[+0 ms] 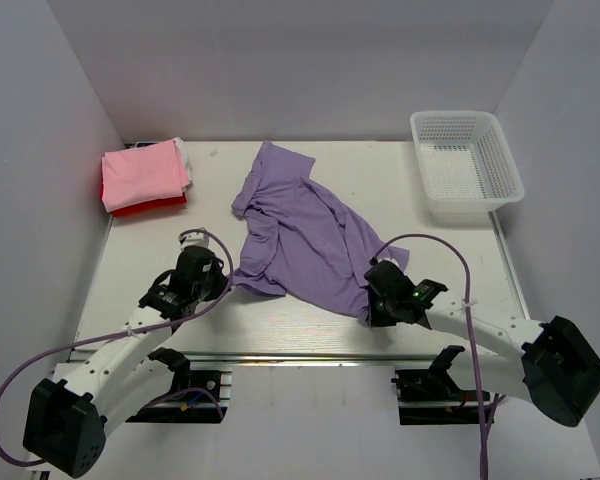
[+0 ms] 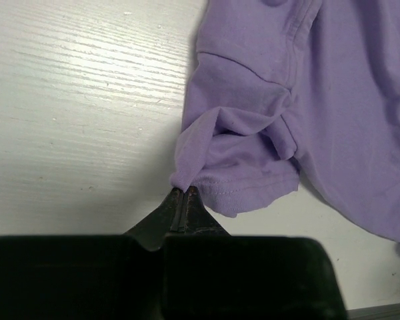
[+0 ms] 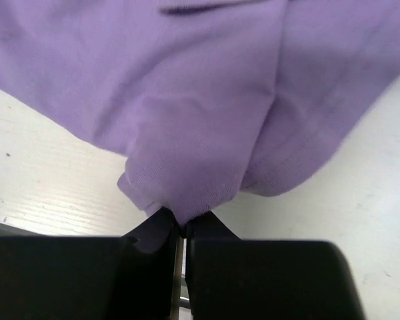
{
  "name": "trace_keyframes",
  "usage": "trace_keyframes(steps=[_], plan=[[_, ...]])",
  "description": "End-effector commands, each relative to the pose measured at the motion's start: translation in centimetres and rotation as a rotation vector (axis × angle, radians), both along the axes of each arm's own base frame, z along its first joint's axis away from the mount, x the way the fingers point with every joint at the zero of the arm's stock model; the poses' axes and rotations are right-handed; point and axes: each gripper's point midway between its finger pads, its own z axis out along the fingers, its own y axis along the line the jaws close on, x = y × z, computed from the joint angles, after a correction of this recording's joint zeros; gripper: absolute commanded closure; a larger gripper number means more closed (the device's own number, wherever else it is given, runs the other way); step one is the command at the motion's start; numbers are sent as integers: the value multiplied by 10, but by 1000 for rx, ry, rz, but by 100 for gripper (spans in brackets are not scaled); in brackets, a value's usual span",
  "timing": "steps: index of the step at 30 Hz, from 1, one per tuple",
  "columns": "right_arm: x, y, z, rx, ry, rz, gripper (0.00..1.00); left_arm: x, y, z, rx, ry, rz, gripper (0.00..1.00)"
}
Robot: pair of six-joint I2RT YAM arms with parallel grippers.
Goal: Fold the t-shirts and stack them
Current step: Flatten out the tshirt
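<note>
The crumpled lavender-purple cotton t-shirt (image 1: 300,235) lies in the middle of the white bench (image 1: 150,262), with the left hand (image 2: 185,195) clamped on its near-left hem corner and the right hand (image 3: 180,223) pinched tight on its near-right edge. A folded light pink t-shirt (image 1: 143,173) rests on a red t-shirt (image 1: 152,207) at the far-left corner, and a white plastic mesh basket (image 1: 467,160) stands at the far right

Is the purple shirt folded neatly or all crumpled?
Crumpled, not folded. The purple shirt lies bunched and wrinkly on the table, unlike the neatly folded pink shirt.
</note>
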Motion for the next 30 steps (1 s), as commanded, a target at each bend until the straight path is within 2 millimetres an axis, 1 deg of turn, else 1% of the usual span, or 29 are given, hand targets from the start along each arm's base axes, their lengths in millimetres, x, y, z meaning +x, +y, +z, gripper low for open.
trace_keyframes(steps=[1, 2, 3, 4, 5, 6, 7, 8, 9, 10, 11, 12, 13, 15, 16, 17, 18, 19, 20, 21, 22, 23, 24, 25, 26, 27, 28, 29, 30], plan=[[31, 2, 28, 40, -175, -63, 100, 16, -5, 32, -31, -86, 1, 100], [38, 2, 39, 39, -205, -78, 100, 23, -5, 48, -39, -131, 15, 100], [41, -2, 45, 29, -220, -97, 100, 27, -2, 56, -25, -156, 30, 100], [43, -17, 53, -42, -230, -137, 100, 32, 0, 65, -22, -179, 46, 100], [56, -25, 68, -76, -283, -197, 100, 40, 6, 86, -11, -237, 80, 100], [65, -37, 77, -124, -331, -248, 100, 46, 9, 98, -10, -273, 105, 100], [63, -47, 86, -167, -324, -289, 100, 53, 11, 120, -12, -329, 128, 100], [77, -60, 105, -210, -400, -343, 100, 59, 23, 133, 15, -364, 182, 100], [79, -69, 112, -241, -418, -386, 100, 65, 26, 142, 21, -387, 210, 100], [90, -71, 136, -247, -459, -428, 100, 71, 29, 166, 27, -432, 224, 100], [100, -90, 153, -319, -539, -503, 100, 75, 35, 177, 49, -457, 260, 100], [101, -96, 161, -329, -551, -545, 100, 81, 38, 184, 75, -464, 275, 100], [112, -93, 193, -283, -606, -582, 100, 84, 41, 208, 66, -502, 303, 100], [123, -100, 221, -282, -684, -612, 100, 88, 54, 233, 105, -558, 360, 100], [129, -98, 244, -253, -730, -606, 100, 92, 60, 255, 106, -611, 403, 100], [140, -95, 267, -219, -805, -595, 100, 92, 65, 268, 115, -641, 428, 100], [141, -100, 280, -210, -839, -611, 100, 93, 70, 276, 150, -658, 440, 100], [143, -100, 299, -245, -875, -522, 100, 90, 79, 301, 147, -705, 492, 100], [149, -99, 319, -206, -937, -547, 100, 91, 82, 311, 151, -726, 509, 100], [151, -95, 339, -132, -991, -545, 100, 90, 83, 324, 151, -756, 509, 100], [153, -98, 367, -163, -1067, -484, 100, 88, 83, 345, 164, -802, 484, 100], [153, -98, 380, -144, -1101, -481, 100, 89, 81, 359, 160, -839, 473, 100], [154, -96, 400, -102, -1152, -488, 100, 90, 80, 366, 172, -850, 456, 100], [150, -96, 428, -134, -1211, -402, 100, 84, 82, 390, 172, -897, 453, 100], [151, -94, 437, -135, -1226, -386, 100, 84, 83, 398, 186, -908, 450, 100], [152, -93, 445, -161, -1241, -350, 100, 76, 87, 423, 169, -954, 463, 100], [147, -95, 471, -141, -1289, -346, 100, 74, 88, 434, 175, -974, 465, 100], [145, -98, 478, -164, -1303, -331, 100, 69, 93, 446, 203, -1000, 464, 100], [138, -105, 501, -155, -1345, -344, 100, 57, 100, 470, 192, -1043, 488, 100]])
